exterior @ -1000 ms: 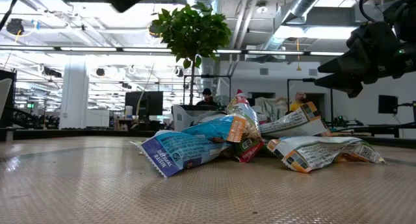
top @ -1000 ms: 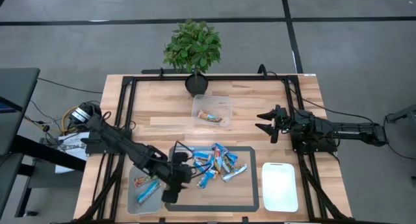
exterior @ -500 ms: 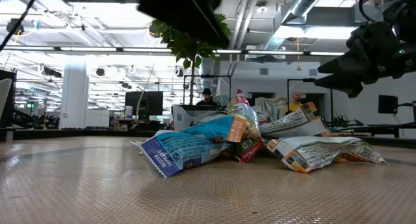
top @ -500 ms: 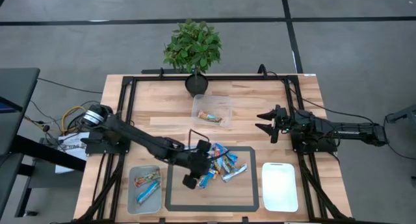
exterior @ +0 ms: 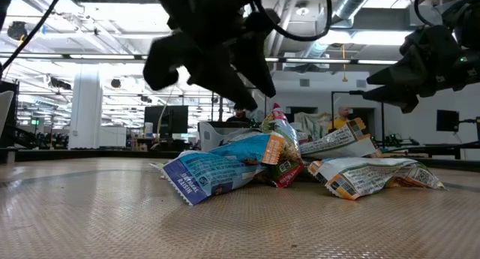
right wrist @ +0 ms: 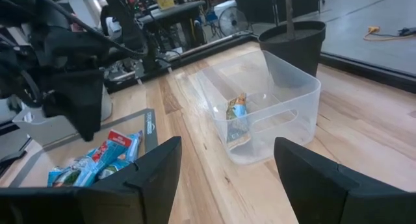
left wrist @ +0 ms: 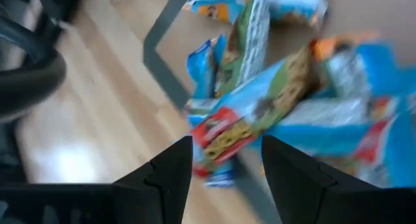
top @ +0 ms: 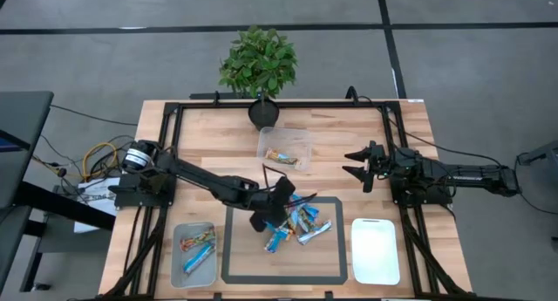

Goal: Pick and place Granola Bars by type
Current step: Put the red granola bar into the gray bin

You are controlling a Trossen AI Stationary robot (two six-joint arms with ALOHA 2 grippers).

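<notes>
**Granola bar sort: table contents and arm positions**

Granola Bars (top: 295, 221): loose heap of blue, orange and red wrappers on the grey-framed mat (top: 234, 266) at the table's front centre. Further bars lie in the front-left bin (top: 177, 268), and one bar rests in the clear bin (top: 284, 147) toward the back, just in front of the potted plant (top: 259, 64). A white lid or tray (top: 376, 250) sits at the front right, with nothing on it.

Left gripper (top: 275, 205): reached across to the heap's back-left edge, hovering just over the bars. Fingers (left wrist: 170, 175) spread apart, holding nothing; a blue and red wrapper shows in the gap between them in the left wrist view.

Right gripper (top: 356, 162): raised at the table's right side, well apart from the heap, pointing toward the clear bin. Fingers (right wrist: 153, 175) parted wide, holding nothing.
</notes>
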